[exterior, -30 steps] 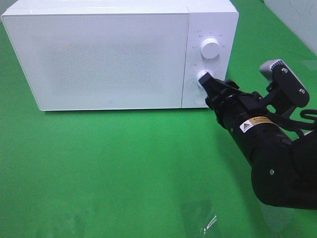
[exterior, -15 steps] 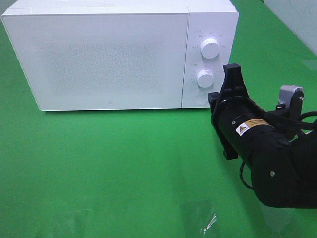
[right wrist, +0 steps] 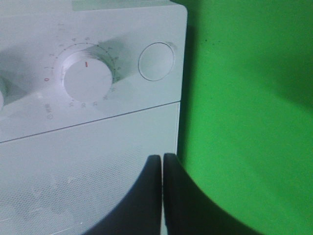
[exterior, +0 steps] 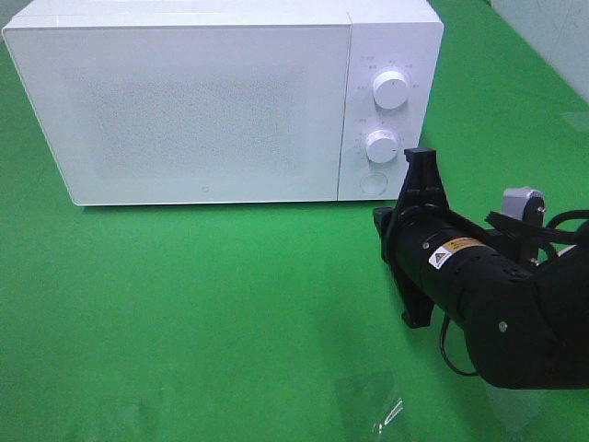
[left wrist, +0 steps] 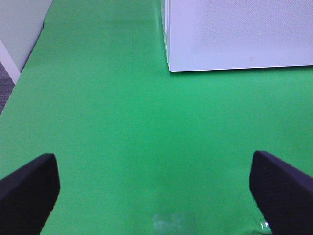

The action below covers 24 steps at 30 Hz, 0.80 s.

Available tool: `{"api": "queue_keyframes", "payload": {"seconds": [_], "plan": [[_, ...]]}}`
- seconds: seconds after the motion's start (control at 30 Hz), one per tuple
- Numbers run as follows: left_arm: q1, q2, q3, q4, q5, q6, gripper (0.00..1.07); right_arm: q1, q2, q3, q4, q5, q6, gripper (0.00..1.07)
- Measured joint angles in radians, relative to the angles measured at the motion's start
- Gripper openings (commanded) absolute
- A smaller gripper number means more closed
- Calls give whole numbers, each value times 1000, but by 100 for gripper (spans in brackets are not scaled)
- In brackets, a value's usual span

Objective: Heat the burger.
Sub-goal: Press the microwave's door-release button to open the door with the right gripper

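High view: white microwave [exterior: 202, 101] sits at approx 11 o'clock on the green mat [exterior: 184, 304], door shut, front frosted, nothing readable through it. Burger: not seen in any view, so can't tell where it is. Ctrl panel is on the microwave's 3 o'clock side w/ upper knob [exterior: 391, 89], lower knob [exterior: 381, 145] at its 6 o'clock, then a round button [exterior: 372, 183] at 6 o'clock again. R gripper [exterior: 421, 170] is at approx 4 o'clock in that view, tips pointing toward 12, just off the button at its 4 o'clock and looking clear of the panel. R wrist view: R gripper [right wrist: 162, 166] has both fingers pressed flat together, no gap, nothing held; ahead of it are the microwave [right wrist: 73, 161] front, lower knob [right wrist: 88, 81] w/ a red mark and the button [right wrist: 156, 61] beside it. L wrist view: L gripper [left wrist: 154, 196] has its jaws spread wide w/ only bare mat [left wrist: 112, 122] between them, nothing held; the microwave [left wrist: 234, 34] corner lies ahead at approx 1 o'clock, well apart. A small clear shiny patch [exterior: 373, 405] lies on the mat at 6 o'clock, also seen near the L gripper [left wrist: 171, 223].
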Motion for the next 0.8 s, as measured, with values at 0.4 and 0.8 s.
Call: {"api": "queue_keyframes", "payload": {"seconds": [0.4, 0.8], "plan": [[0, 0, 0, 0, 0, 0, 98, -4, 78, -35, -19, 2, 27, 0], [0, 0, 0, 0, 0, 0, 98, -136, 165, -162, -128, 61, 27, 0]]}}
